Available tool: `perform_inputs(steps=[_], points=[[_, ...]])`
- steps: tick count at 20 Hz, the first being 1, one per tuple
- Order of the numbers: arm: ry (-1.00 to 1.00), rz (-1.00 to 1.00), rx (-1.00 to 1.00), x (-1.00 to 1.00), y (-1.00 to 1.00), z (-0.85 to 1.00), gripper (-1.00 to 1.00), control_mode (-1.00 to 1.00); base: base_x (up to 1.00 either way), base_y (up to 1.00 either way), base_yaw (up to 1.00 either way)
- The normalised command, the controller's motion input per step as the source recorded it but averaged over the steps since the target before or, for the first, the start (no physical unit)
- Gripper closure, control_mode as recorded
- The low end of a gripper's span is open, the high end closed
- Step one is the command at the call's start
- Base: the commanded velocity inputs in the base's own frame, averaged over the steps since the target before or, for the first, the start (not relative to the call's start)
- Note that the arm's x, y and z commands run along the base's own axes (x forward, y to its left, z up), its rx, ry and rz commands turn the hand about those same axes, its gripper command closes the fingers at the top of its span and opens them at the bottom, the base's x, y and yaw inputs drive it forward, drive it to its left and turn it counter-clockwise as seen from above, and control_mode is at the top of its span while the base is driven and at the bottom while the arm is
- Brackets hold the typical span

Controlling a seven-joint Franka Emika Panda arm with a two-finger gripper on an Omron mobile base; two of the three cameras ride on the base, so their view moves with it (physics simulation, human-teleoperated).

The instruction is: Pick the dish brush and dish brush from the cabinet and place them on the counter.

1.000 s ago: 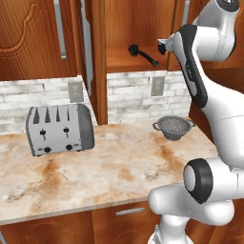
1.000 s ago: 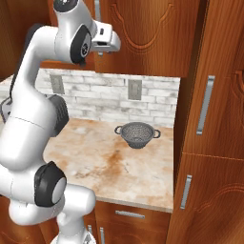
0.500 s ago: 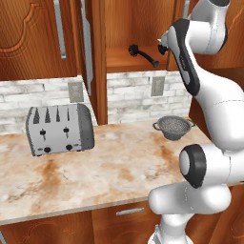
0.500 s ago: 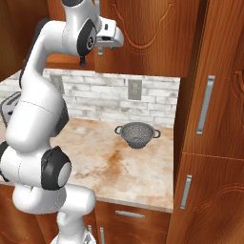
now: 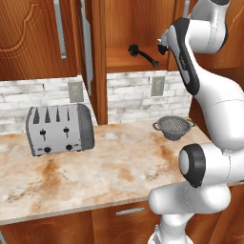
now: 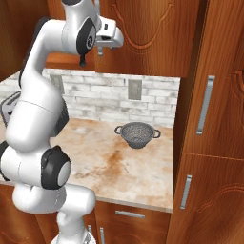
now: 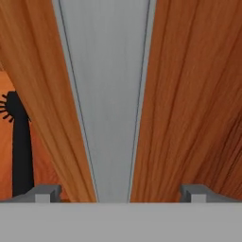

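Observation:
One dish brush (image 5: 143, 55) lies on the wooden shelf of the open cabinet (image 5: 125, 24), bristly head to the left and thin handle running right. The other dish brush is only partly in view. My gripper (image 5: 163, 46) hovers just right of the handle's end, at shelf height. In the hand view the gripper (image 7: 119, 193) is open, its tips wide apart with a grey strip between wood faces ahead of them. The brush (image 7: 20, 142) stands off to the left there, outside the fingers. Below lies the counter (image 5: 119, 167), marbled beige.
A silver toaster (image 5: 59, 128) stands at the counter's left against the brick backsplash. A metal mesh colander (image 5: 174, 127) sits at the right rear, also the colander (image 6: 137, 135). Tall wooden doors with a silver bar handle (image 6: 205, 105) rise on the right.
The upper arm has swung toward the cabinet and the hand has crept slightly closer to the shelf. The brush has not moved.

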Motion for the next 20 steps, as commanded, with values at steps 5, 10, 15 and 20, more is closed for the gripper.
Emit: perform_inputs(steps=[5, 10, 15, 20], points=[[-0.07, 0.01, 0.02, 0.12, 0.03, -0.12, 1.0, -1.0, 0.0, 0.0, 0.0], [0.0, 0.01, 0.01, 0.03, 0.02, -0.12, 1.0, -1.0, 0.0, 0.0, 0.0], [0.03, 0.03, 0.01, -0.23, 0.0, -0.07, 1.0, -1.0, 0.0, 0.0, 0.0], [0.03, 0.04, 0.01, -0.22, 0.0, -0.08, 1.0, -1.0, 0.0, 0.0, 0.0]])
